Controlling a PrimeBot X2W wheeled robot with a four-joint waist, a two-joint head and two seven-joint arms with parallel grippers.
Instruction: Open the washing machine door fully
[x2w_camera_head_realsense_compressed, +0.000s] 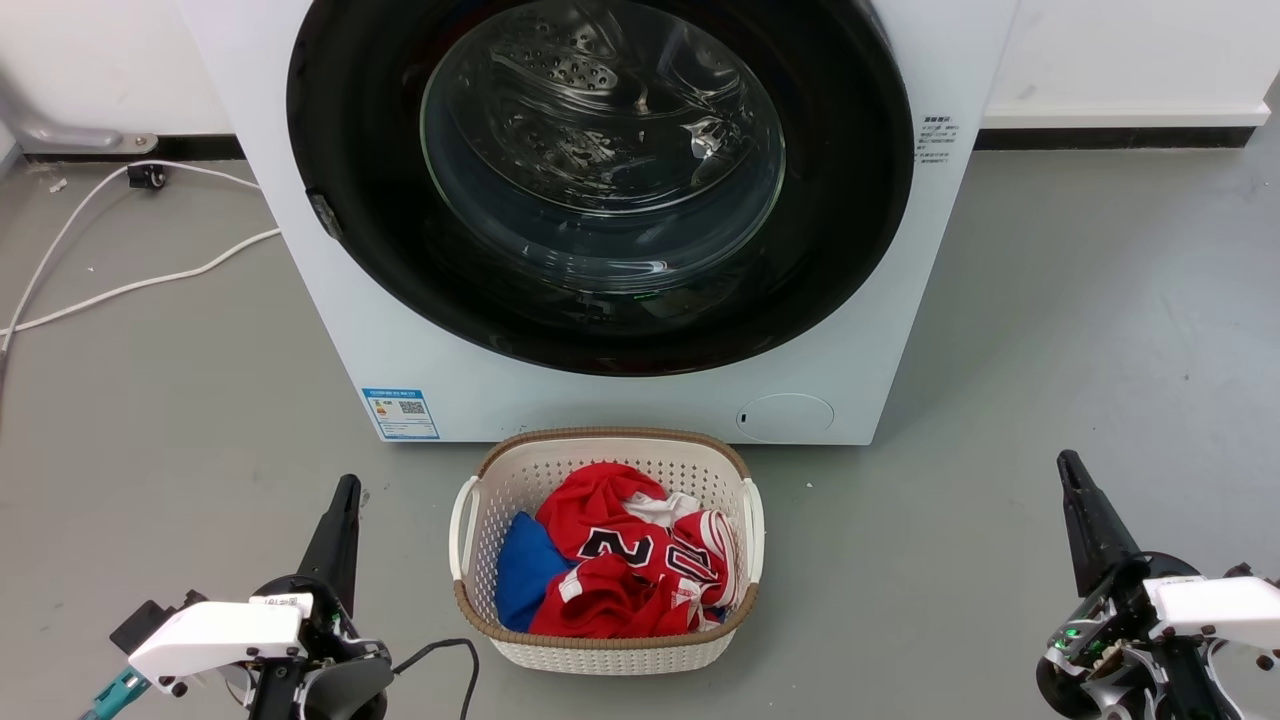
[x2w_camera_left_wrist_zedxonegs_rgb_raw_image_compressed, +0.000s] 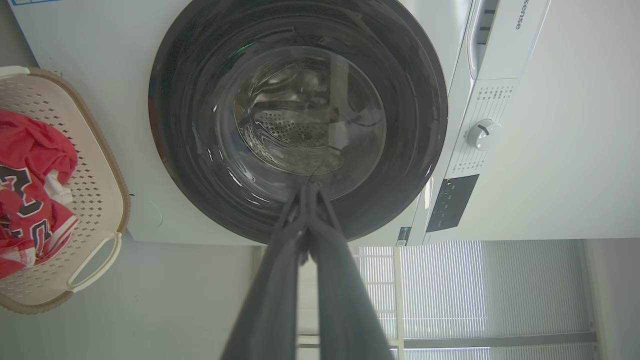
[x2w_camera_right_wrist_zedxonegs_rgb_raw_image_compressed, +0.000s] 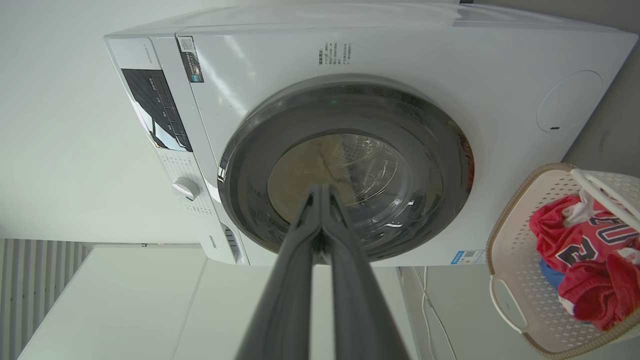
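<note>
While left gripper (x2w_camera_left_wrist_zedxonegs_rgb_raw_image_compressed: 308, 187) and right gripper (x2w_camera_right_wrist_zedxonegs_rgb_raw_image_compressed: 321, 188) sit closed, wrist views add a dial (x2w_camera_left_wrist_zedxonegs_rgb_raw_image_compressed: 482, 134) near the door (x2w_camera_left_wrist_zedxonegs_rgb_raw_image_compressed: 300, 100).

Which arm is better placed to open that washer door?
Likely right: the grey fitting on the left rim of the washing machine door looks like a hinge, so its free edge faces the right fingers.

Left wrist view: "…sense" on the white drawer front (x2w_camera_left_wrist_zedxonegs_rgb_raw_image_compressed: 520, 15) of the washing machine (x2w_camera_left_wrist_zedxonegs_rgb_raw_image_compressed: 100, 75), far up-right of the left gripper (x2w_camera_left_wrist_zedxonegs_rgb_raw_image_compressed: 309, 186); first letters cut off by the frame edge.

Head view: "20" on the red jersey (x2w_camera_head_realsense_compressed: 640, 550) in the basket (x2w_camera_head_realsense_compressed: 610, 436), between the left gripper and the right gripper (x2w_camera_head_realsense_compressed: 1068, 462).

The blue label (x2w_camera_head_realsense_compressed: 400, 413) with a QR code, just ahead of the left gripper, has print too small to read. The black print block (x2w_camera_head_realsense_compressed: 937, 135), ahead-left of the right gripper, is illegible.
</note>
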